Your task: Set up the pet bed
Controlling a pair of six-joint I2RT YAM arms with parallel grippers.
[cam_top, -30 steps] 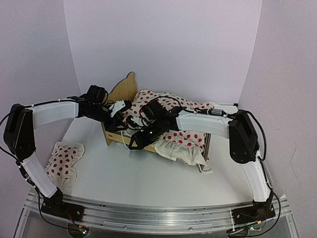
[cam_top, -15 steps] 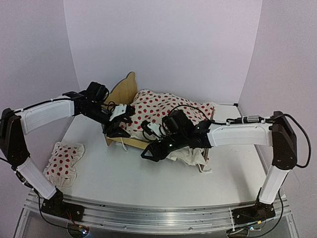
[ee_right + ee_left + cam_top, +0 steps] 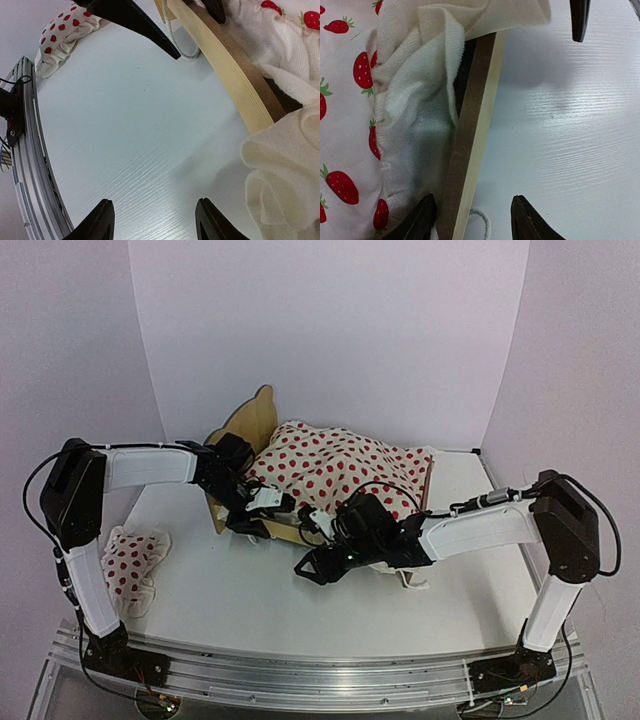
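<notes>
1. Your L hand (image 3: pixel 472 202): jaws apart, straddling near side rail (image 3: pixel 470 125) of pet bed (image 3: pixel 248 430), no grip.
2. Your R hand (image 3: pixel 154 202): jaws wide, empty, over worktop (image 3: pixel 230 590) just in front of bed.
3. Bed sits mid-rear of worktop, headboard (image 3: pixel 257 408) on L side, red-print cloth (image 3: pixel 340 465) draped over it.
4. Small pillow (image 3: pixel 130 560) lies by L arm (image 3: pixel 140 468), well apart from bed.

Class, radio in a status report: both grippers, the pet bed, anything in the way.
Left gripper open, astride the side rail. Right gripper open, empty. Pet bed upright; spotted cloth bunched over it, overhanging near rail.
</notes>
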